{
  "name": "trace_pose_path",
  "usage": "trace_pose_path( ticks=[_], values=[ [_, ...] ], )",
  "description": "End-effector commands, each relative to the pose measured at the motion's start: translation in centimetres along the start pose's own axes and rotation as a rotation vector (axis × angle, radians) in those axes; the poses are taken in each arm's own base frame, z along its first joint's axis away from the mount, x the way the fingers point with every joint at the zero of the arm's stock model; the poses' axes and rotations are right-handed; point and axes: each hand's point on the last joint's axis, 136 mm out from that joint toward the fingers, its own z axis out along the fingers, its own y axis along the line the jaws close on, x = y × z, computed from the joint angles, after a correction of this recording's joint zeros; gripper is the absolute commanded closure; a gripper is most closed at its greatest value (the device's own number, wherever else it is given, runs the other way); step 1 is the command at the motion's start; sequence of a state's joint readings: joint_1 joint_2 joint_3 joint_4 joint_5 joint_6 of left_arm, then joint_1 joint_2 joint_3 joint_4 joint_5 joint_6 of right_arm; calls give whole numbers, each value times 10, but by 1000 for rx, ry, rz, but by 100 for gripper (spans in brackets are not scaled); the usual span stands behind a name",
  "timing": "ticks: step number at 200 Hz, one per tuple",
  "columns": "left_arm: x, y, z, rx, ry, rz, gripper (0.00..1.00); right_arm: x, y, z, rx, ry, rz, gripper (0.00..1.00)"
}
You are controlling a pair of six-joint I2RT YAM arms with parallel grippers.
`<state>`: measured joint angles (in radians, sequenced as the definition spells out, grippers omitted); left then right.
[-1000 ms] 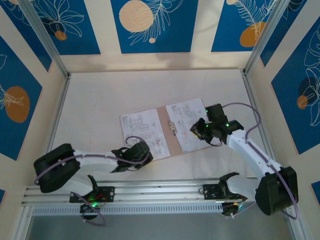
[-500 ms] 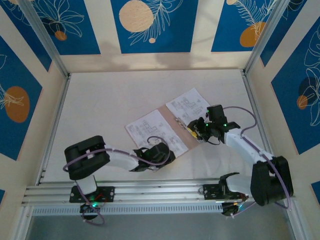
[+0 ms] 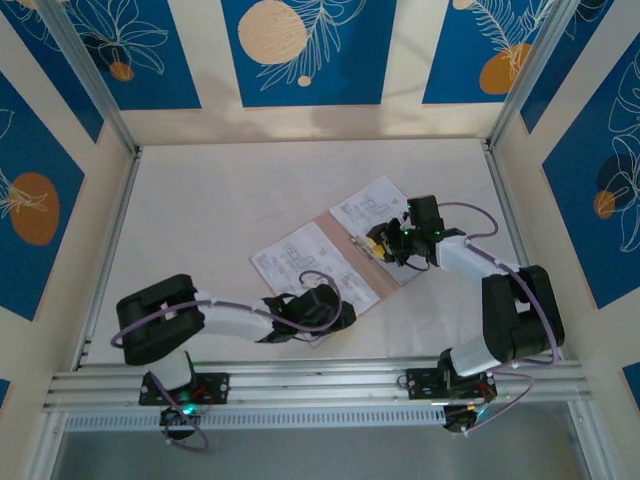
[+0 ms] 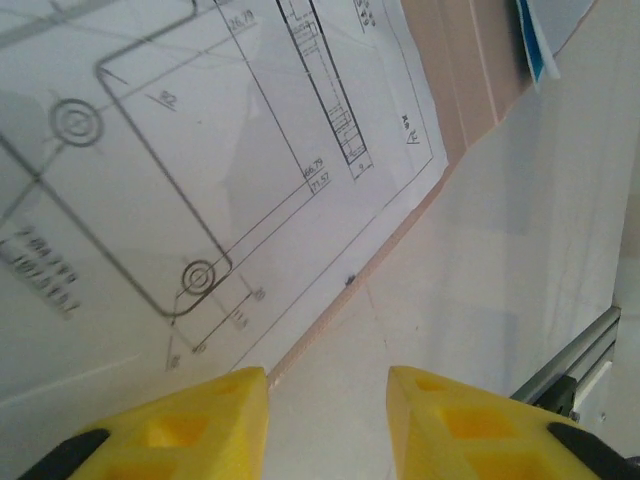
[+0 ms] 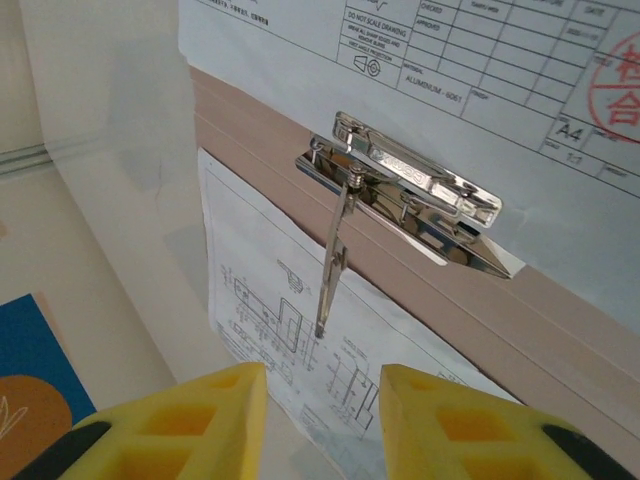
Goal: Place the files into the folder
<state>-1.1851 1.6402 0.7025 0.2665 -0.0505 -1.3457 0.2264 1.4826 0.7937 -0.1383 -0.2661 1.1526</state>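
Observation:
The pinkish-tan folder lies open and askew mid-table, a white printed sheet on its left half and another on its right half. My left gripper is open at the folder's near edge, over bare table, beside the drawing sheet; nothing sits between its fingers. A cyan sheet corner peeks out past the folder. My right gripper is open just short of the metal clip, whose thin lever hangs over the sheet.
Aluminium rails run along the near edge, and one rail end shows beside the left gripper. Walls with blue leaf panels close in the table on three sides. Pale bare tabletop lies left of the folder.
The folder and its sheets have turned counter-clockwise. The left gripper slid right along the near edge and opened. The right gripper moved up and left to the clip and opened.

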Motion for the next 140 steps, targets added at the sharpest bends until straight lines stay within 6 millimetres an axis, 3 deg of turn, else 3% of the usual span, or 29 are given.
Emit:
trace_pose_path(
  ticks=[1,35,140],
  values=[
    [-6,40,-15,-146,7,35,70,-1,13,5,-45,37,11,66],
    [-17,59,-21,-179,4,36,77,-3,11,14,-33,53,26,72],
    [-10,86,-16,-236,11,-12,83,-2,9,21,-18,65,39,77]
  ],
)
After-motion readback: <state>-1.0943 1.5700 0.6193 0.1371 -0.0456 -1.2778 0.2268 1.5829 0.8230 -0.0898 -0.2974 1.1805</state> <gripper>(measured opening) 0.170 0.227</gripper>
